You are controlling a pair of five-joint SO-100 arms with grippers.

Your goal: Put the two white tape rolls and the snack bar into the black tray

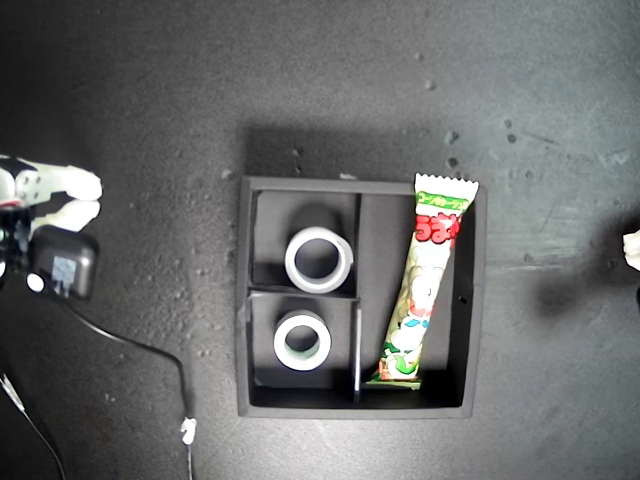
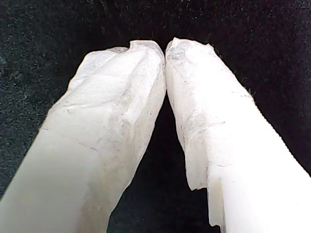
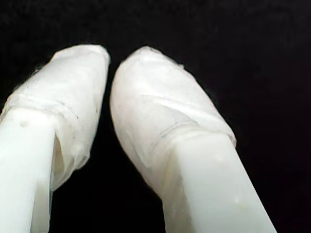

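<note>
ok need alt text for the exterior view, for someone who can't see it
Seen from above on a dark surface, a black tray holds two white tape rolls, one in each small compartment, and a snack bar lying slantwise in the long one. A white gripper and a cable show at the exterior view's left edge.

Matt black tray (image 1: 462,290), glossy printed snack bar (image 1: 425,282) wrapper, dusty rough dark table (image 1: 150,120).

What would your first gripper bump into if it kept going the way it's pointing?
Probably just the dark tabletop. My first gripper has its tips together, and only that bare surface shows past them. Depth is hard to judge here.
</note>
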